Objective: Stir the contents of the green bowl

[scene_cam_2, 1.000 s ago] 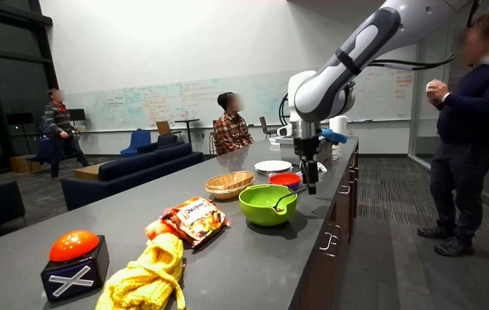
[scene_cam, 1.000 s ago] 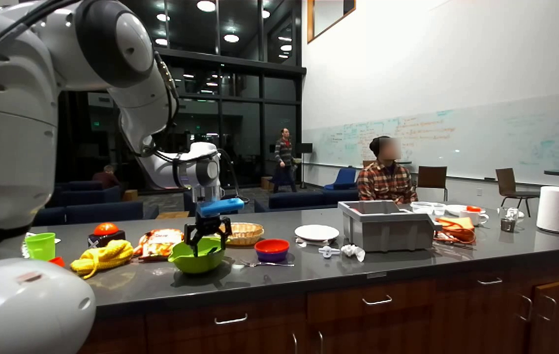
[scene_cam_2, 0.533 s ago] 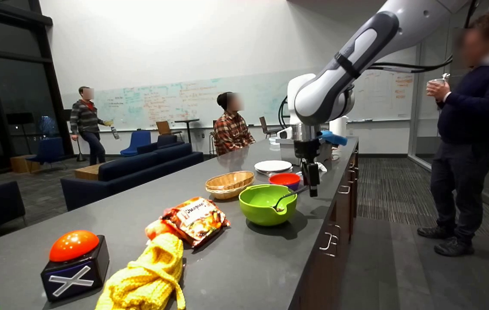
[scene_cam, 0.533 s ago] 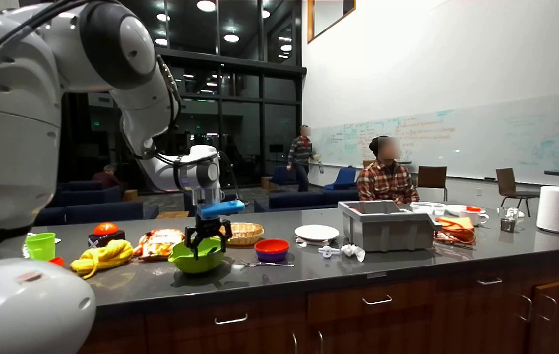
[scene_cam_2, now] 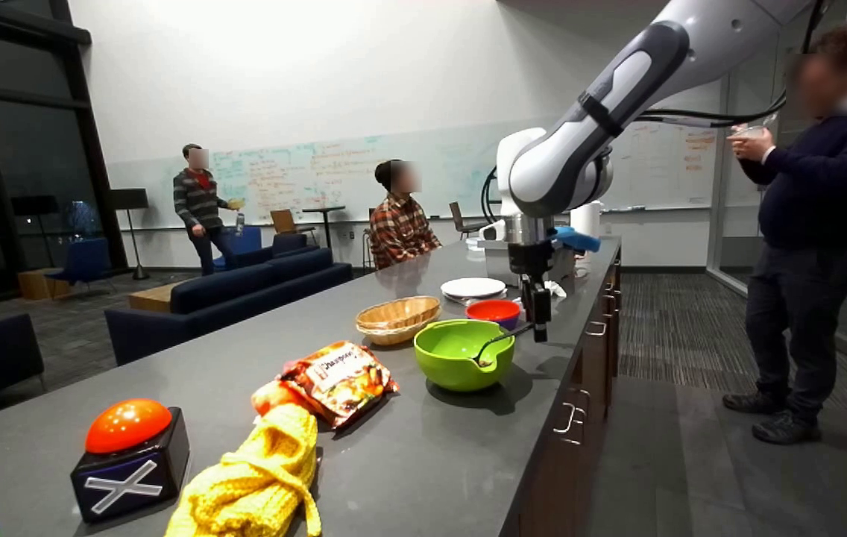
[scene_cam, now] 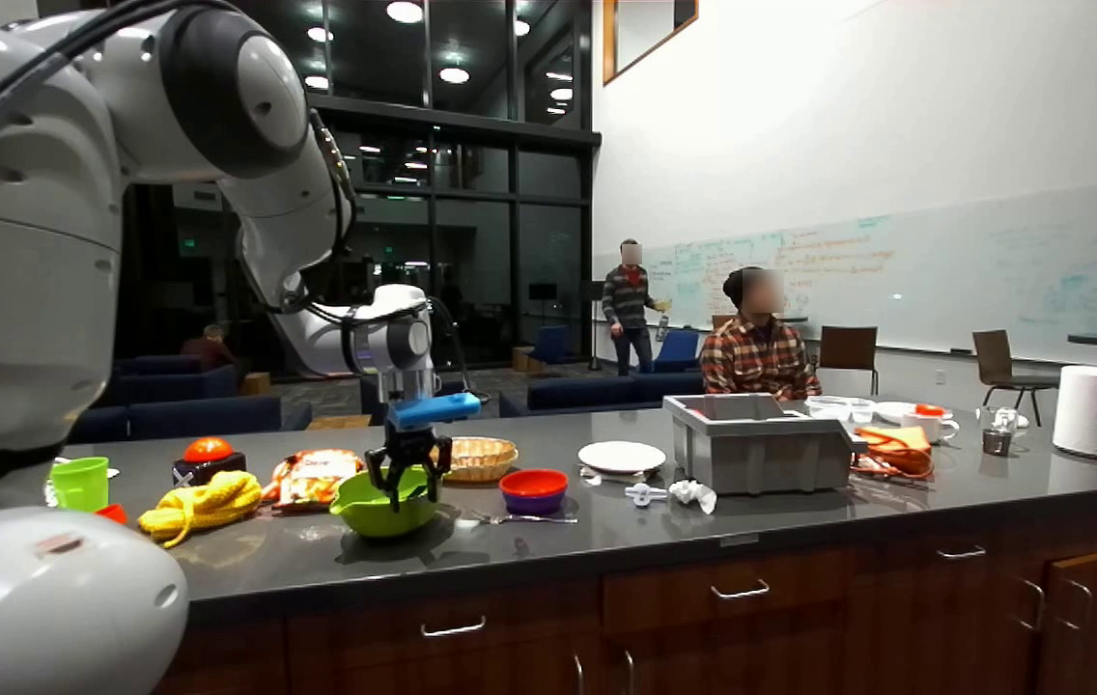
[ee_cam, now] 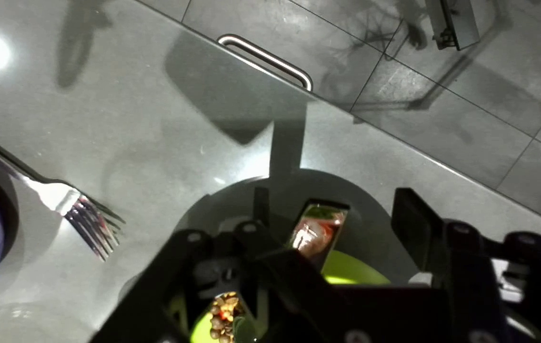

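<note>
The green bowl (scene_cam_2: pixel 461 373) stands on the counter near its front edge; it also shows in an exterior view (scene_cam: pixel 375 521) and partly in the wrist view (ee_cam: pixel 354 271). A dark-handled spoon (scene_cam_2: pixel 502 338) leans in it, handle over the rim notch toward the front edge. Small brown and yellow pieces (ee_cam: pixel 218 319) show inside the bowl. My gripper (ee_cam: pixel 336 209) is open, pointing down above the handle end. The shiny handle end shows between the spread fingers in the wrist view, apart from both. In an exterior view the gripper (scene_cam_2: pixel 540 333) is beside the bowl. Most of the bowl is hidden in the wrist view.
A fork (ee_cam: pixel 61 197) and a red and purple bowl (scene_cam: pixel 534 497) lie beside the green bowl. A wicker basket (scene_cam_2: pixel 397 321), a snack bag (scene_cam_2: pixel 341 380) and a yellow knitted thing (scene_cam_2: pixel 259 462) are near. A grey bin (scene_cam: pixel 761 454) stands farther along.
My gripper has come down slightly and turned a little, with its fingers still apart. The bowl and spoon have not visibly moved. A person in the background has walked to the right.
</note>
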You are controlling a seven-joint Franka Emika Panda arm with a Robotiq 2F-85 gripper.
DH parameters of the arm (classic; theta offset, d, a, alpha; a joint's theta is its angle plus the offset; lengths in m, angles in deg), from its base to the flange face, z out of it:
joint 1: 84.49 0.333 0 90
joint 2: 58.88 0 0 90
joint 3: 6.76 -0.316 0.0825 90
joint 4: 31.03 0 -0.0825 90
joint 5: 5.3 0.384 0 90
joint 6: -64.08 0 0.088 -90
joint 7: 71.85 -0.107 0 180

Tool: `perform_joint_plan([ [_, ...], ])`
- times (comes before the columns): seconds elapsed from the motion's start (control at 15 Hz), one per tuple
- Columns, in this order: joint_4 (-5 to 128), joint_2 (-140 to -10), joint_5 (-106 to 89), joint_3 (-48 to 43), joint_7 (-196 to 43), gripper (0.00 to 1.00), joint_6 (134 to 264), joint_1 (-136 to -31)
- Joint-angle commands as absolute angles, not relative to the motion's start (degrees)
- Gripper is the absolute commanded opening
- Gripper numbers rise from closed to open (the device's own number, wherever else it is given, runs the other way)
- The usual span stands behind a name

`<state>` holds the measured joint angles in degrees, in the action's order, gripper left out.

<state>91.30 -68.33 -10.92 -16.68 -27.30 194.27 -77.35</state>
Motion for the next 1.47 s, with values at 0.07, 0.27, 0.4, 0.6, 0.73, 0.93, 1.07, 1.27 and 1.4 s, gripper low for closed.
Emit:
perform_joint_plan([
  [0.07,90.4,-68.6,-13.2,-16.6,-27.8,0.30,193.6,-77.1],
  [0.27,90.2,-68.7,-14.3,-16.7,-27.9,0.23,193.4,-77.0],
  [0.4,90.1,-68.7,-14.9,-16.7,-28.0,0.14,193.2,-76.9],
  [0.6,89.6,-68.9,-15.5,-16.8,-28.1,0.06,193.0,-76.8],
  [0.73,89.2,-68.7,-16.1,-16.9,-28.2,0.06,192.8,-76.7],
  [0.93,87.6,-68.3,-18.1,-16.9,-29.0,0.06,191.6,-76.1],
  [1.07,86.5,-67.8,-20.3,-17.0,-29.6,0.06,190.6,-75.5],
  [1.27,84.7,-67.0,-24.3,-17.3,-30.8,0.06,188.4,-74.3],
  [1.4,83.5,-67.0,-27.1,-17.4,-31.6,0.06,187.3,-73.6],
])
